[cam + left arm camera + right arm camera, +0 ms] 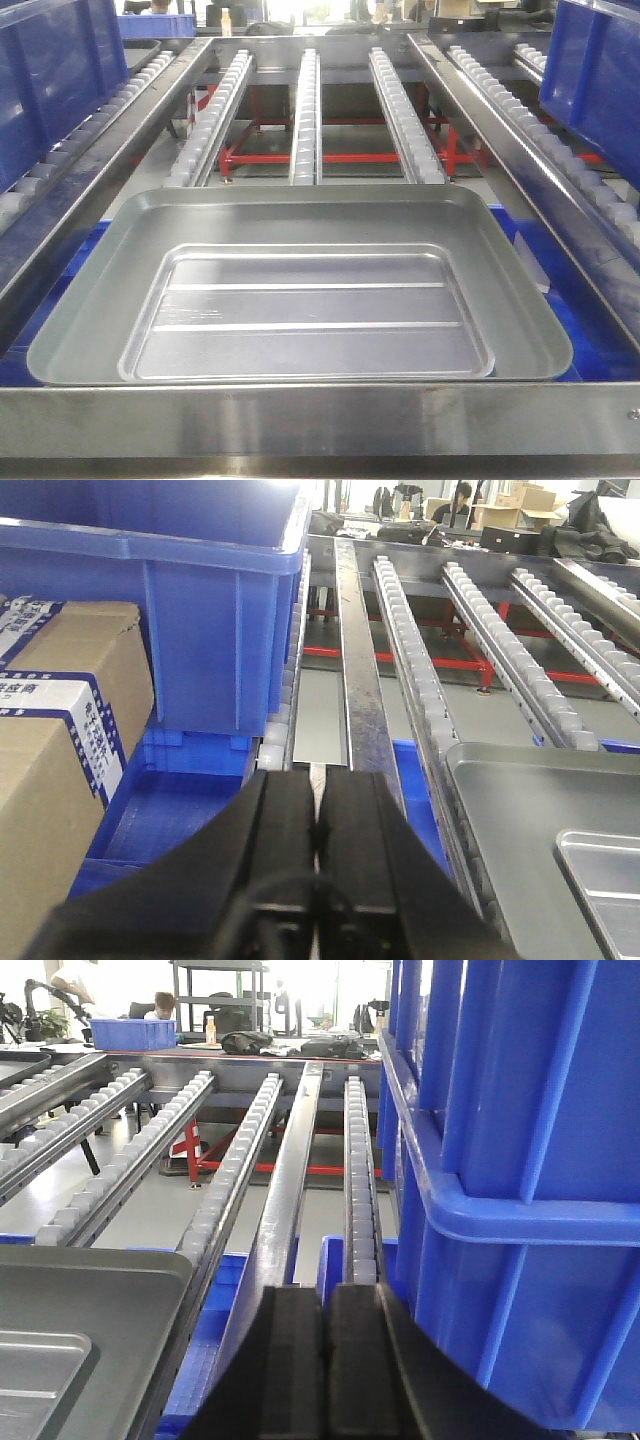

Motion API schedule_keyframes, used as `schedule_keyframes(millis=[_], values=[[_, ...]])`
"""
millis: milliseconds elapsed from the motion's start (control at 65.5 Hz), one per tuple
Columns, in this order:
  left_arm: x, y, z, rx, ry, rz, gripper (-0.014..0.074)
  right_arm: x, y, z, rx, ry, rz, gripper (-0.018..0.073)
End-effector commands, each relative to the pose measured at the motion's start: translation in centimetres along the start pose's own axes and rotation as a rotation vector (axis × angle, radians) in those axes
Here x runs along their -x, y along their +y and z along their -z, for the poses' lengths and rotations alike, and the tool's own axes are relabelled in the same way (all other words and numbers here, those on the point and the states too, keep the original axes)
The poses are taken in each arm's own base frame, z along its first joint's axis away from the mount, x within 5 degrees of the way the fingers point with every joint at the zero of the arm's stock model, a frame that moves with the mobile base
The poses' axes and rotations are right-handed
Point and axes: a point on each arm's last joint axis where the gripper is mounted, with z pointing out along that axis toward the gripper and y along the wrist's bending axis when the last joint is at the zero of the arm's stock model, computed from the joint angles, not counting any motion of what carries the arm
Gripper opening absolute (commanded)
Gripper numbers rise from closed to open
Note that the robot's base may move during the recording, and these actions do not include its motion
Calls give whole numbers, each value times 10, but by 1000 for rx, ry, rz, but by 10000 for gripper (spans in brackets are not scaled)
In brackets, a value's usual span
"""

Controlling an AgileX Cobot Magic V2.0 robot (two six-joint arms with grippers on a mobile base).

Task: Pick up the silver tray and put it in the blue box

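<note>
Two grippers logged, neither on the load. Left gripper (318,792): fingers pressed together with nothing between them, standing off the tray's left side. Right gripper (325,1305): likewise closed and empty, off the tray's right side.

One silver tray (300,215): lay flat and right way up at the near end of the rack, just behind the steel front bar (320,420). Blue plastic showed past its left and right edges. Whether it sat down inside that blue box (600,350) or bridged its rim could not be told.

Judged reason for the flanking stance: a wide, shallow tray wants a hold on each side rim.

Surroundings:
- roller rails (305,110) over a red frame (270,155), beyond the tray
- blue crates (50,70) on the outer lanes, close beside each wrist
- cardboard cartons (60,730) at far left

Obstruction: the crates crowded the outer flank of both arms. The closed fingers would need to part before either rim could be taken.
</note>
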Motion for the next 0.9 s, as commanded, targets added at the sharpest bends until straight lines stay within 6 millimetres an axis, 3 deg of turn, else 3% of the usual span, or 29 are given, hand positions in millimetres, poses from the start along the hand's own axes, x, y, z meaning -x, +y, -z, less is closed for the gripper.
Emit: schedule_keyframes(millis=[0,885], values=[[3,0,1,-5,-88,6,-8,15,0,3,-6,-124,21,49],[10,0,1,-6,-115,7,-8,18,0,3,-7,-128,26,49]])
